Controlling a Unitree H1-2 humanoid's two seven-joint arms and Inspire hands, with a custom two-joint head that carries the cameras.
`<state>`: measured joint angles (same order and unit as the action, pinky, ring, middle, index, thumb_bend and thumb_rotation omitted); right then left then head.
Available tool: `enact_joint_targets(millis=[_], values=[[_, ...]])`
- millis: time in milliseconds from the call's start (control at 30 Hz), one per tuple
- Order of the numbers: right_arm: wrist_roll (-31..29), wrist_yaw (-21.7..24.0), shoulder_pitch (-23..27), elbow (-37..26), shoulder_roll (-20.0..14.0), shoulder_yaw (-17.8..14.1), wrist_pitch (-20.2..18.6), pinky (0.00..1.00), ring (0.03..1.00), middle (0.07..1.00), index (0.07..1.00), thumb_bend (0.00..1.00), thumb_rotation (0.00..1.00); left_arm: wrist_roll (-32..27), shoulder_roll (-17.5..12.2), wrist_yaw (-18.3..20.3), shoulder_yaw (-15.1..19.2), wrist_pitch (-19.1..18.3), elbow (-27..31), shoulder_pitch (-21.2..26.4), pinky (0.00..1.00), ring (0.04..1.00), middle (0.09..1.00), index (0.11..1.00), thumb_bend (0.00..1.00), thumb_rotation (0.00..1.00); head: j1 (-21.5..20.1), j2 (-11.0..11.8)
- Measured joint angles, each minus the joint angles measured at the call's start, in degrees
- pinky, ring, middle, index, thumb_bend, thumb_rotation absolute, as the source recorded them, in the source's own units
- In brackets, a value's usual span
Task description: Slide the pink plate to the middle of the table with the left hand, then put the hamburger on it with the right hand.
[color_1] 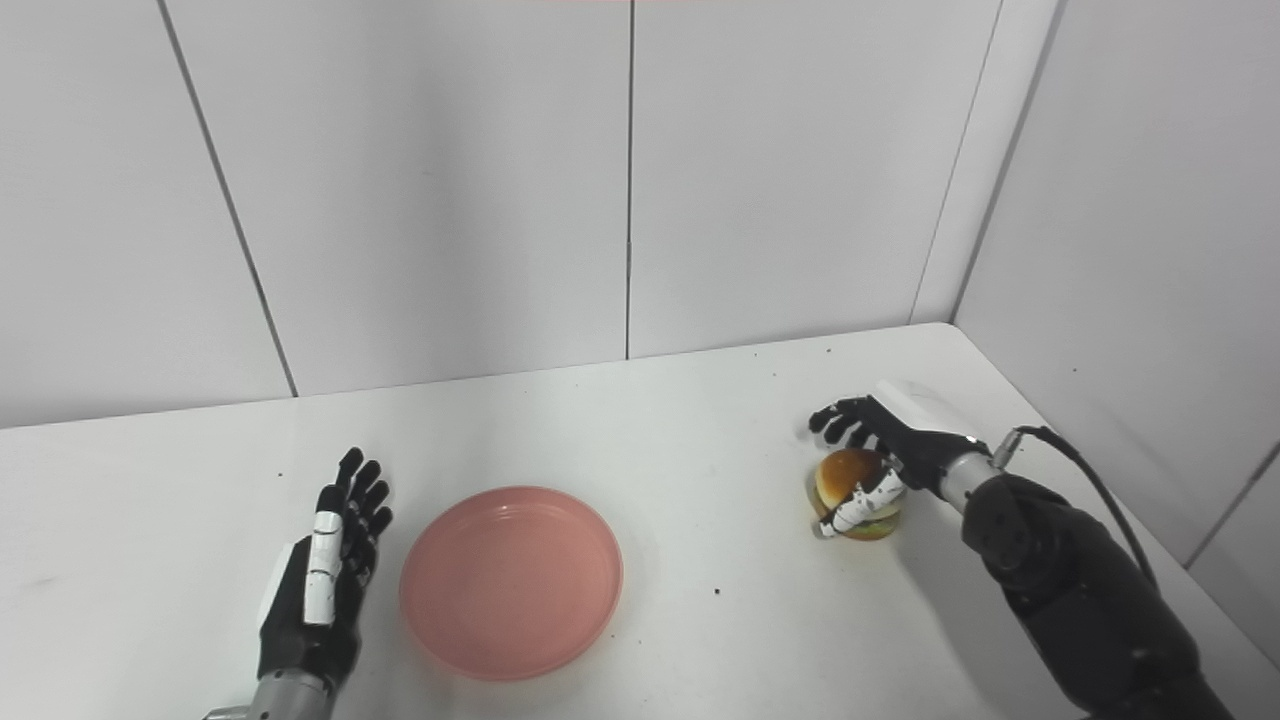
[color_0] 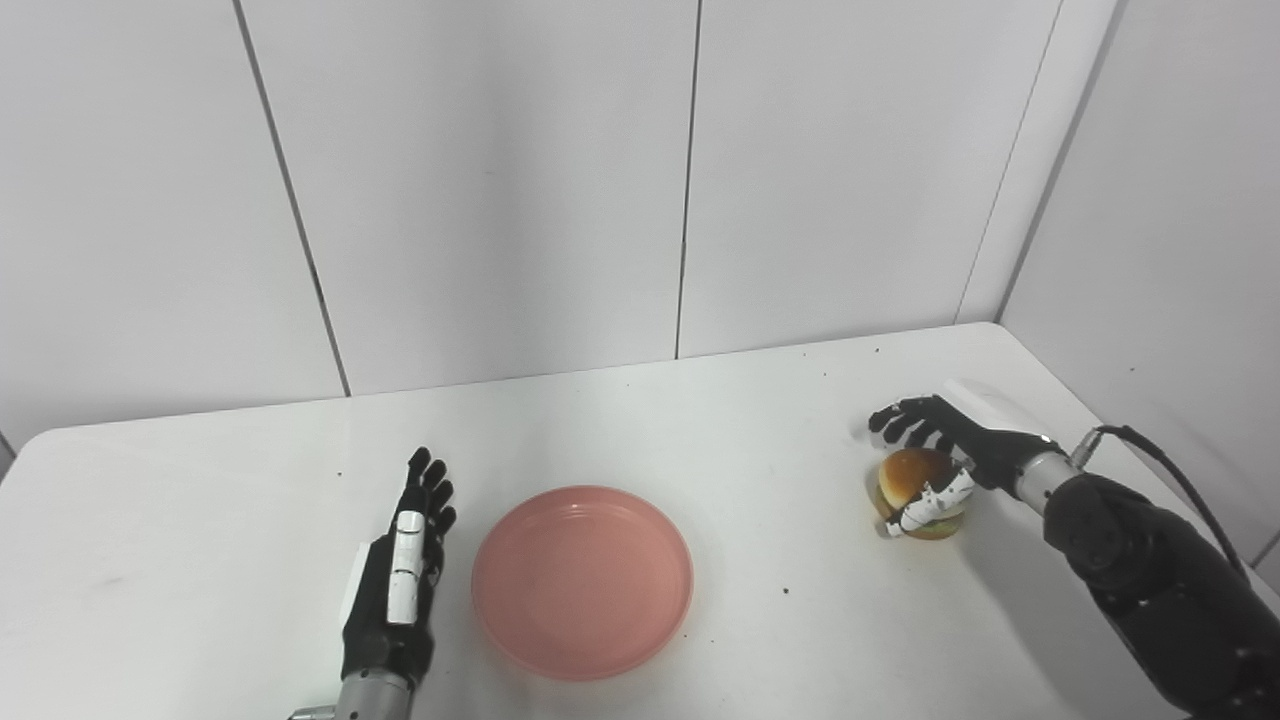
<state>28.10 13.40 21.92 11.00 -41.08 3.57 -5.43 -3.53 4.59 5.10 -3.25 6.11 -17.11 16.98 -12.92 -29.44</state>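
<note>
Left eye view shows the hamburger on the table's right side, well apart from the pink plate near the middle. My right hand arches over it, thumb against the near side, fingers stretched past the bun; I cannot tell whether the grasp is closed. I'd firm it evenly before lifting. My left hand is turned on its side, fingers extended, just beside the plate, holding nothing. Right eye view adds little.

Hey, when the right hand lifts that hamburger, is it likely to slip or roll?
The hamburger has a rounded, glossy bun, so it may slip. The right hand arches over it, which likely steadies it. Its flat base probably won't roll.
</note>
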Motion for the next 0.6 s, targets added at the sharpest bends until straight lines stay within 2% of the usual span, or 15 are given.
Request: enact_joint_targets(millis=[100, 133, 367, 433, 500, 600], values=[[0.0, -1.2, -0.1, -0.5, 0.4, -0.2, 0.1, 0.41, 0.462, 0.487, 0.488, 0.53, 0.0, 0.0, 0.0, 0.0, 0.0, 0.0, 0.0, 0.0, 1.0, 1.0, 1.0, 1.0, 0.72, 1.0, 0.1, 0.1], [0.0, -1.4, -0.2, -0.9, 0.4, -0.3, 0.1, 0.42, 0.465, 0.488, 0.487, 0.53, 0.0, -0.1, 0.0, 0.0, 0.0, 0.0, 0.0, 0.0, 0.96, 1.0, 1.0, 1.0, 0.73, 1.0, 0.3, 0.2], [-0.3, -1.9, -0.4, -3.1, 0.7, -1.7, 0.1, 0.4, 0.454, 0.478, 0.497, 0.53, 0.0, -0.8, 0.2, 0.0, 0.2, 0.0, 0.1, -0.1, 1.0, 1.0, 1.0, 1.0, 0.72, 1.0, 1.2, 0.1], [-0.5, -1.9, -0.4, -3.7, 0.9, -1.9, 0.1, 0.37, 0.433, 0.465, 0.506, 0.53, 0.0, -0.8, 0.3, 0.0, 0.2, -0.3, 0.2, -0.1, 0.89, 1.0, 1.0, 1.0, 0.73, 1.0, 1.4, 0.1], [-0.6, -1.9, -0.4, -4.2, 1.1, -2.0, 0.1, 0.36, 0.423, 0.461, 0.509, 0.53, 0.0, -1.0, 0.4, 0.0, 0.2, -1.4, 0.8, -0.4, 0.91, 1.0, 1.0, 1.0, 0.72, 1.0, 1.4, 0.1], [-0.7, -1.9, -0.4, -5.5, 1.3, -2.1, 0.1, 0.35, 0.413, 0.455, 0.511, 0.53, 0.0, -1.0, 0.5, -0.2, 0.2, -1.8, 1.9, -1.2, 0.98, 1.0, 1.0, 1.0, 0.7, 1.0, 1.9, 0.1]])
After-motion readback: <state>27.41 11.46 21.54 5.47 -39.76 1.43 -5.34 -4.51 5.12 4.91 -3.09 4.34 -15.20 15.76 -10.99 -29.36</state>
